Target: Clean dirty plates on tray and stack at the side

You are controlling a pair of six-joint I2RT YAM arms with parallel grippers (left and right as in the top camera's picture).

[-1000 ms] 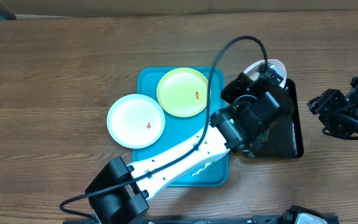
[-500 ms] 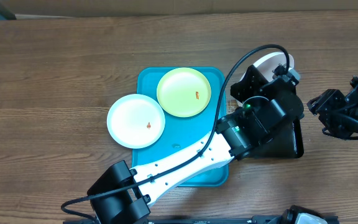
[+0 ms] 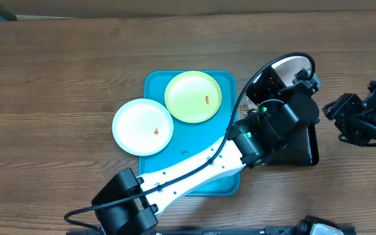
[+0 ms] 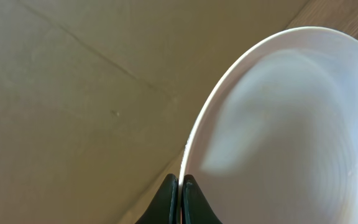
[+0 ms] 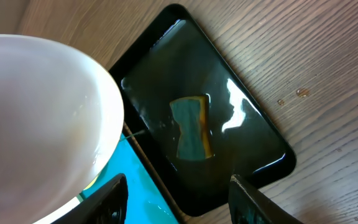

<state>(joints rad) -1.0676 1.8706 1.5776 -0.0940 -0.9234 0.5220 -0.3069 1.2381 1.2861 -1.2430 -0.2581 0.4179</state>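
The turquoise tray (image 3: 154,85) lies mid-table. A green-rimmed plate (image 3: 193,96) with an orange speck lies on its far part. A white plate (image 3: 143,126) with a speck overlaps its left edge. My left gripper (image 3: 299,79) is shut on the rim of a second white plate (image 3: 291,65) and holds it tilted on edge above the black tray. The left wrist view shows the jaws (image 4: 180,186) pinching that plate's (image 4: 278,124) rim. My right gripper (image 3: 344,119) is open and empty at the right; its view (image 5: 179,199) shows the held plate (image 5: 36,118) at its left.
A smaller black tray (image 3: 307,149) sits right of the turquoise tray. In the right wrist view it (image 5: 241,149) holds liquid and a green-and-yellow sponge (image 5: 190,127). The left arm crosses the turquoise tray's near right part. Bare wooden table surrounds both trays.
My left gripper has carried the white plate a little right and toward the back over the black tray. The right arm and the two plates on the tray have not moved.
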